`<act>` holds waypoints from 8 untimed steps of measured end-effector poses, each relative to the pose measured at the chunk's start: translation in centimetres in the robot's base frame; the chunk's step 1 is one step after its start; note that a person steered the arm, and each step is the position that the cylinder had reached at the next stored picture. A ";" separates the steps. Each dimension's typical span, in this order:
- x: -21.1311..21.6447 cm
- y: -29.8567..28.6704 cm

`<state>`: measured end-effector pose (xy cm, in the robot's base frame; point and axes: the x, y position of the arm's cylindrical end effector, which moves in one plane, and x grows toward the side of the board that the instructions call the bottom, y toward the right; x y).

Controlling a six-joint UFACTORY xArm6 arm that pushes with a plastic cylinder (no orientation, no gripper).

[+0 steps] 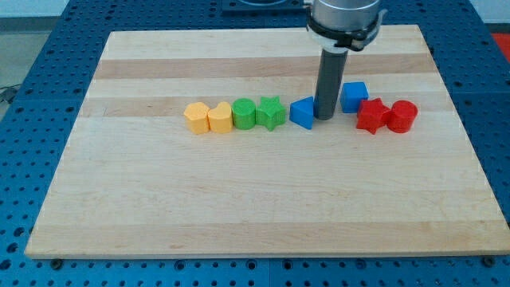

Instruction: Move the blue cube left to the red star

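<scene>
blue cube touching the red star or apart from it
Touching, it seems: the blue cube shows no gap to the red star at its lower right. My tip stands left of the cube.

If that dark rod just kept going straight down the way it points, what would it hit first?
The wooden board. My tip already seems to sit on or just above it, between the blue block on the view's left and the blue cube on the right, so nothing else lies below.

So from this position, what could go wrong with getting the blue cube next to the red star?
1. My tip sits between the blue cube and another blue block; a careless sweep could shove the wrong one toward the green star.
2. The blue cube already appears to touch the red star; pushing further could knock the star into the red cylinder.
</scene>
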<state>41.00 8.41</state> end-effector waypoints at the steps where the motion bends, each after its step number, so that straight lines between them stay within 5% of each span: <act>1: 0.0 -1.2; 3: -1.0 0.7; 8: -11.5 4.1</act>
<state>29.49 12.51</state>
